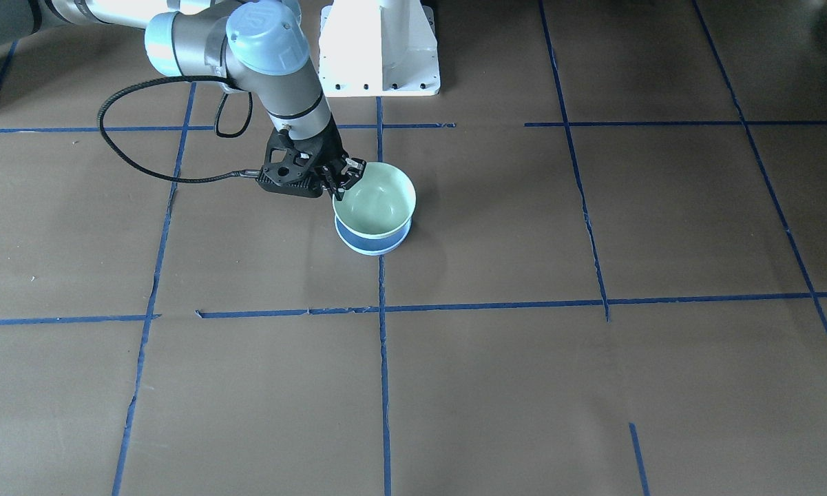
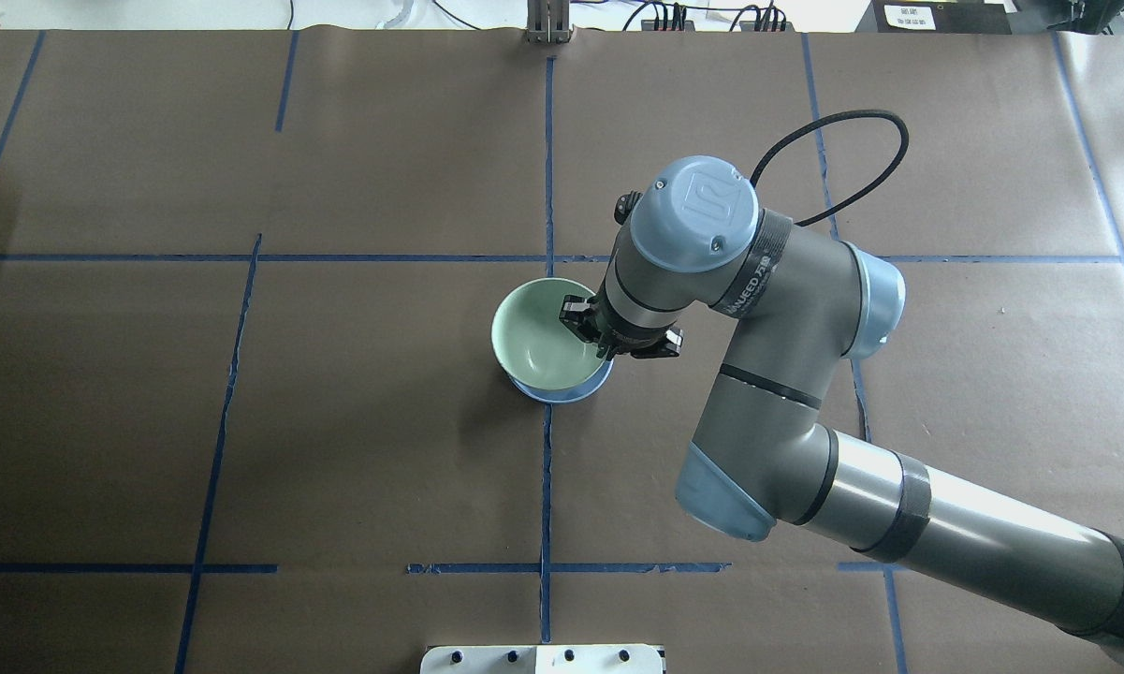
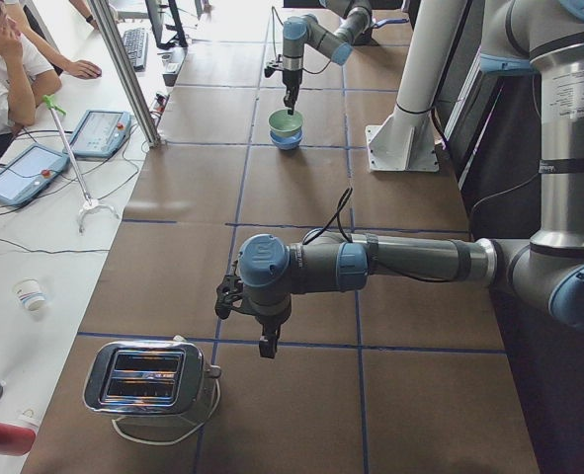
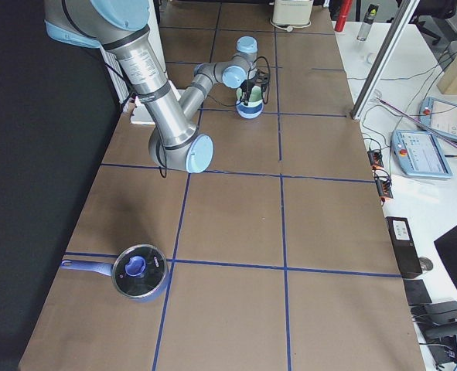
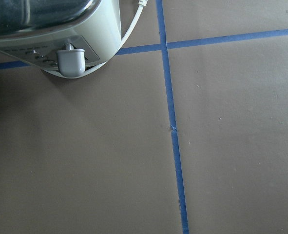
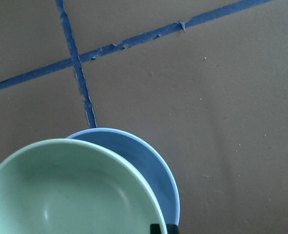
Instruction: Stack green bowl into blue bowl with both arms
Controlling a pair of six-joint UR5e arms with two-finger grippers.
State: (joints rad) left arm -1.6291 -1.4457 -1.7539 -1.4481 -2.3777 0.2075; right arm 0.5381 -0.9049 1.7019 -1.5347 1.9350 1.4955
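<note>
— Seating the green bowl [image 1: 379, 200] next? Our right pincer [image 1: 344, 180] is pinched on its rim; it is held off-centre above the blue bowl [image 1: 372, 242], on the counter [image 1: 523, 241].
— Yep, we'd centre and level it before letting go, or it'll rock. Our left pincer [image 3: 268, 346] is off by the toaster [image 3: 153, 380]; can't tell if it's open.

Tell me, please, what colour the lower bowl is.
The lower bowl is blue; clearest in right wrist view.
</note>
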